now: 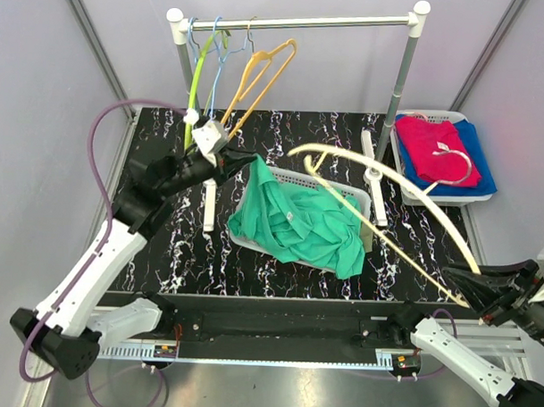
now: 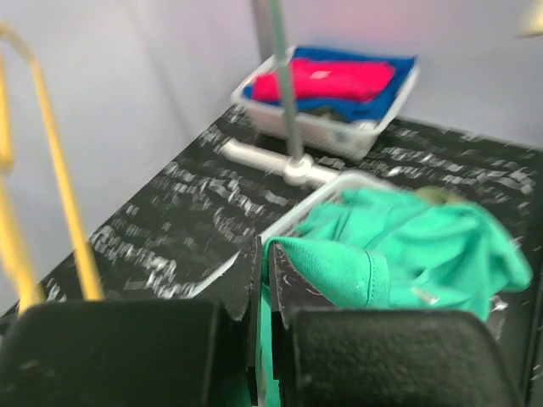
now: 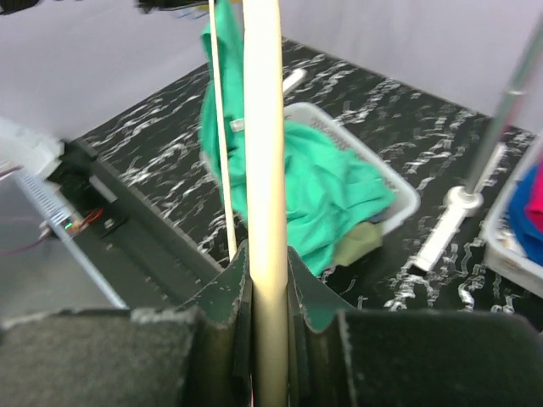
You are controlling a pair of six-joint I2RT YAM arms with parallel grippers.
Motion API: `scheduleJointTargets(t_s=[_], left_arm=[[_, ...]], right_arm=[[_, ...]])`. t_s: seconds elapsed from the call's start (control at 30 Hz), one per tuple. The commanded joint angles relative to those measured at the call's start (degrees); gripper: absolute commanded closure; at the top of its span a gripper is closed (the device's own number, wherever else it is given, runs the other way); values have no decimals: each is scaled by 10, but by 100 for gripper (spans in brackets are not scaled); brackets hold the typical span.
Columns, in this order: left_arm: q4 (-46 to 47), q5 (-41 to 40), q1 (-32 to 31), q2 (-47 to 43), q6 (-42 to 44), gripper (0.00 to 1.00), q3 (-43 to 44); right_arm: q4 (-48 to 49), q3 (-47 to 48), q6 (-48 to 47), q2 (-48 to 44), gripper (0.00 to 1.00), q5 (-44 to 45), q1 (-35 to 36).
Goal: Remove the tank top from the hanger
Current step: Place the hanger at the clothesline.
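Observation:
The green tank top (image 1: 298, 218) lies bunched over a white basket (image 1: 354, 197) in the middle of the table. My left gripper (image 1: 242, 160) is shut on its upper corner; the pinched green fabric (image 2: 339, 267) shows between the jaws (image 2: 270, 254). My right gripper (image 1: 473, 295) is shut on the end of a cream hanger (image 1: 389, 181), which arcs up and left above the basket, free of the top. In the right wrist view the hanger's arm (image 3: 263, 170) runs straight up from between the jaws (image 3: 267, 263), with the tank top (image 3: 314, 186) beyond.
A clothes rail (image 1: 301, 24) at the back holds green, blue and orange hangers (image 1: 258, 78). Its post (image 1: 397, 92) and foot (image 1: 373, 171) stand right of the basket. A white basket with folded red and blue clothes (image 1: 444, 151) sits at the back right.

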Motion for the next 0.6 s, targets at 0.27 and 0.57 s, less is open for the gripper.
scheduleJointTargets(t_s=[0.27,0.57], left_arm=[[-54,-31,-127,173,60,100,183],[-123,-152,-220,187,243,100,7]], right_arm=[[116,-21,72,44,100,298,-2],[135,-32,61,58,100,328,-3]])
